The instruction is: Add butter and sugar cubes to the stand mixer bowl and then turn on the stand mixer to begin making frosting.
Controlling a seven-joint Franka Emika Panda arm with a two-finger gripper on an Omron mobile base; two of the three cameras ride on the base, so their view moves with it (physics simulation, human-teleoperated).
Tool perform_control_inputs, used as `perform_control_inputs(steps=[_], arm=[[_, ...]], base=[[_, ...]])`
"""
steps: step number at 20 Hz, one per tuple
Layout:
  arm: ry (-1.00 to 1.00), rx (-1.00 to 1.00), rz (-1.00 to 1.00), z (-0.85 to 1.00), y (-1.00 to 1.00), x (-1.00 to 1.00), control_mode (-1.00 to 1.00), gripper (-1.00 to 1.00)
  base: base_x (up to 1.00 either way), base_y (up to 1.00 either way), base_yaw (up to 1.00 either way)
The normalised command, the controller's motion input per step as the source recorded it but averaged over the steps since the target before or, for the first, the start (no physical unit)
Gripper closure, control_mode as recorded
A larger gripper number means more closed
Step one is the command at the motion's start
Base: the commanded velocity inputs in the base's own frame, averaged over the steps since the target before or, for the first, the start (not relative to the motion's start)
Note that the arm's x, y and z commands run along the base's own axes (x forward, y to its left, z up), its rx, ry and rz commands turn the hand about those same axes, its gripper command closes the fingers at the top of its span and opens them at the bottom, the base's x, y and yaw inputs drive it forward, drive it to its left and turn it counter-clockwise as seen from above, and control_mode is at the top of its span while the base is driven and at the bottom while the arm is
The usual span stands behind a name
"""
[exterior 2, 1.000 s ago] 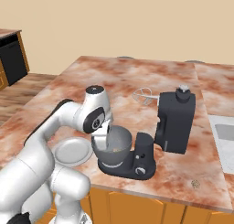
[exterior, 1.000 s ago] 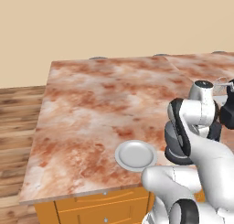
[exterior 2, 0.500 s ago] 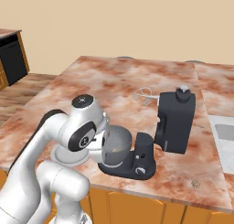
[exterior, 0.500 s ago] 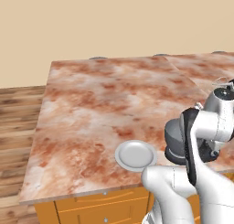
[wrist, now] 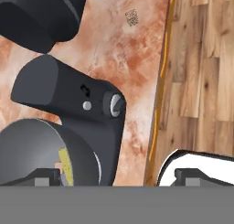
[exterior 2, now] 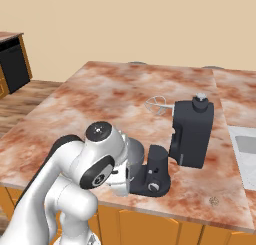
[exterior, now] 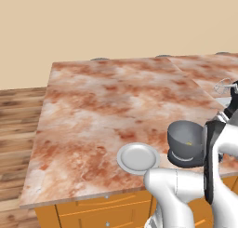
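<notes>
In the hand view my gripper [wrist: 116, 175] is open and empty, its fingertips [wrist: 43, 175] spread wide beside the black stand mixer [wrist: 68, 99]. The mixer's round side knob [wrist: 114, 104] lies just ahead, between the jaws. The grey stand mixer bowl [wrist: 27, 145] sits at lower left with the pale-yellow butter [wrist: 67, 166] inside. From the left base view the bowl [exterior: 186, 137] stands on the mixer base with a yellow speck in it. The stand mixer [exterior 2: 191, 133] has its head tilted up and its whisk [exterior 2: 157, 105] raised. A small sugar cube is visible on the counter.
A flat silver-grey plate [exterior: 138, 157] lies left of the bowl near the counter's front edge [exterior: 88, 197]. My white arm [exterior 2: 100, 159] hides most of the bowl in the right base view. A sink [exterior 2: 246, 144] is set in at the right. Wooden floor [wrist: 201, 72] lies beyond the edge.
My arm has swung down from above the bowl to the mixer's front side, uncovering the bowl in the left base view. The gripper stays open.
</notes>
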Motion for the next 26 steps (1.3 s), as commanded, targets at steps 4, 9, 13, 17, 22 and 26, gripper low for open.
perform_control_inputs(steps=[4, 9, 13, 17, 22, 26], arm=[[0.00, -0.05, 0.20, -0.07, -0.50, -0.15, -1.00, -1.00], [-0.02, -0.14, 0.17, -0.04, -0.34, -0.31, -1.00, -1.00], [-0.10, -0.20, 0.15, -0.11, -0.33, -0.50, -1.00, -1.00], [-0.10, -0.20, 0.10, -0.17, -0.36, -0.54, -1.00, -1.00], [-0.02, -0.11, 0.15, -0.32, -0.49, -0.14, -1.00, -1.00], [-0.12, -0.14, 0.30, -0.12, -0.47, 0.00, -1.00, -1.00]], base=[[0.00, 0.00, 0.00], [0.00, 0.00, 0.00], [0.00, 0.00, 0.00], [0.00, 0.00, 0.00], [0.00, 0.00, 0.00], [0.00, 0.00, 0.00]])
